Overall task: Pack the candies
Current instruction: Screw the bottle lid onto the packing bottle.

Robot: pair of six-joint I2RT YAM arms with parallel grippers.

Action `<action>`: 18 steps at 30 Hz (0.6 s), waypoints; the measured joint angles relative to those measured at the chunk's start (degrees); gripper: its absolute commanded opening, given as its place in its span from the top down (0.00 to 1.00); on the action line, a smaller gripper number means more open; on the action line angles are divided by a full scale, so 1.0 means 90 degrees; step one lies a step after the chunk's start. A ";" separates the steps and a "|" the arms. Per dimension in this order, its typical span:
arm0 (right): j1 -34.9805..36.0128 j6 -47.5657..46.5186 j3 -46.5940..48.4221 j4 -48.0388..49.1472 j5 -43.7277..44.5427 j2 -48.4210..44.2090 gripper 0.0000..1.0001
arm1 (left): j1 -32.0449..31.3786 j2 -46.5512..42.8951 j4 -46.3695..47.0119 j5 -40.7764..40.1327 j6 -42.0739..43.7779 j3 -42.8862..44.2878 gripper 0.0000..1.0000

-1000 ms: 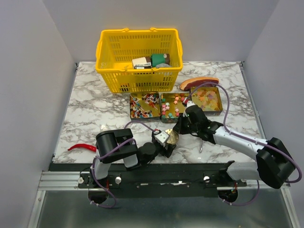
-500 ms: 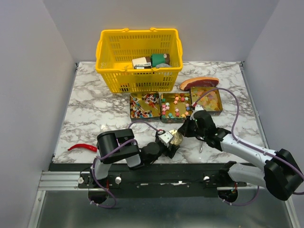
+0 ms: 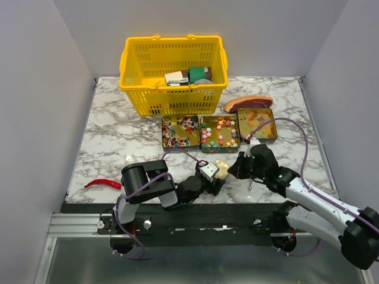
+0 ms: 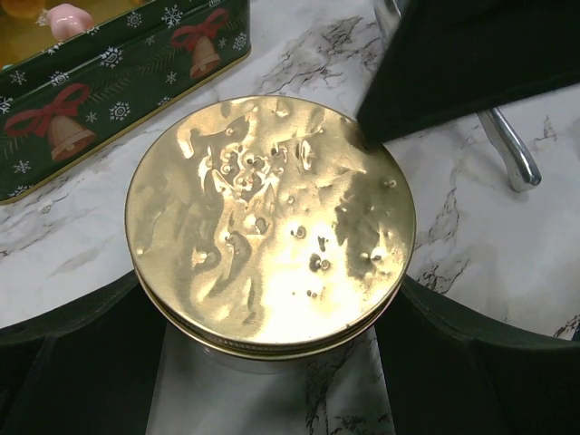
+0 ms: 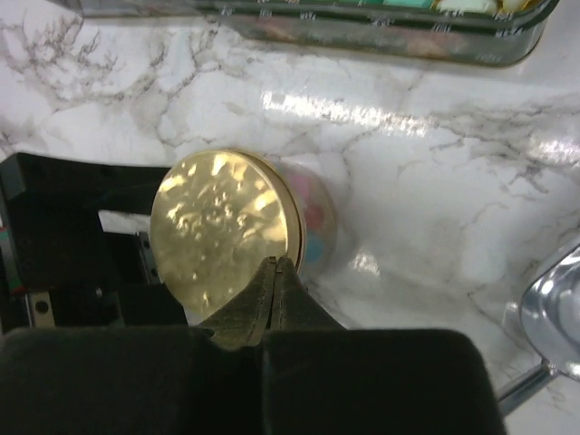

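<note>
Left gripper (image 3: 211, 179) clamps the jar (image 3: 220, 170) from both sides, low on its clear body, near the front edge of the tabletop (image 3: 112, 136). The gold lid (image 4: 272, 222) lies on top, face up. Right gripper (image 5: 272, 283) is clenched, fingers pressed together w/ nothing between them, its tip touching the lid's rim on the side nearest its own arm.

Step, as judged: working the lid on the jar; whether seating or shifting it cannot be told.

To do it well:
- Keep the left hold firm and level so the jar acts as a fixed base.
- Press nearer the lid's centre, not at the rim, since an off-centre push may tilt the lid or tip the jar.
- Go slowly, as the tip may skid on the slick, dimpled metal.
- A metal utensil (image 4: 507, 154) lies just beside the jar, so approx. that side is no place to slide off.

Candies (image 5: 310, 217): pink and blue pieces show through the jar wall under the lid. More fill the green bell-print tins (image 4: 118, 82) beyond, i.e. red-blue-white lollipops, chunky pink-green-blue and yellow-orange gummies, one sort per tin.
</note>
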 measured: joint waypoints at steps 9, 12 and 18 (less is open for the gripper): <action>0.0146 0.0226 0.0500 -0.1608 -0.0374 -0.1285 0.57 | 0.0066 0.0041 0.0109 0.0002 -0.0005 0.0027 0.46; 0.0146 0.0214 0.0996 -0.1778 0.0102 -0.1236 0.48 | 0.0068 0.0041 0.0153 0.0005 0.0005 -0.0010 0.46; 0.0107 0.0073 0.1309 -0.1639 0.0566 -0.0347 0.50 | 0.0068 0.0041 0.0180 0.0010 0.0007 -0.0032 0.46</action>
